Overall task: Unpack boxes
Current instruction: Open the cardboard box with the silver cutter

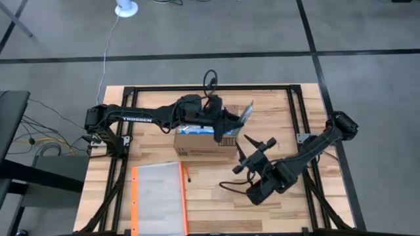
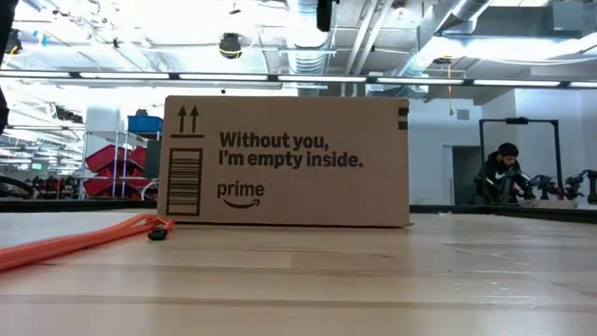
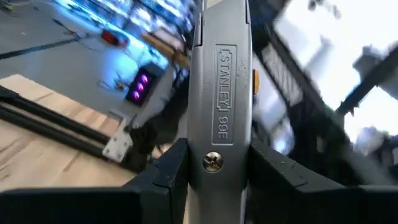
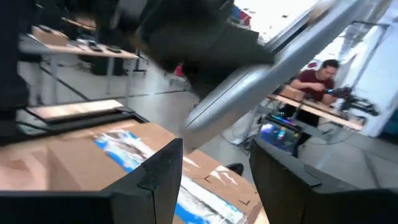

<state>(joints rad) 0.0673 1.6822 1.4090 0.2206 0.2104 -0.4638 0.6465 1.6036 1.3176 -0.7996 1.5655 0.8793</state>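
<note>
A brown cardboard box (image 1: 205, 141) with blue-and-white tape on its top (image 4: 124, 146) rests by its bottom on the table's middle. Its near side (image 2: 284, 161) bears black print and a barcode. My left gripper (image 1: 225, 122) reaches over the box's far right part, shut on a grey Stanley utility knife (image 3: 221, 93), whose free end (image 1: 247, 113) juts past the box toward the right. In the right wrist view the knife (image 4: 267, 74) crosses above the box. My right gripper (image 1: 258, 147) stands open just right of the box, its fingers (image 4: 158, 171) holding nothing. My left gripper pinches the knife's handle (image 3: 199, 168) between its two fingers (image 3: 165, 177), beside the handle's screw. The fingers sit on the handle's two narrow edges, the printed flat side facing the wrist camera. The knife runs on past the fingertips and is lifted clear above the box.
A clear pouch with an orange edge (image 1: 157, 196) lies flat at the near left, its orange cord (image 2: 75, 243) trailing toward the box. Black frame rails (image 1: 298, 118) run along the table's sides. A person (image 2: 504, 173) sits in the room beyond the table.
</note>
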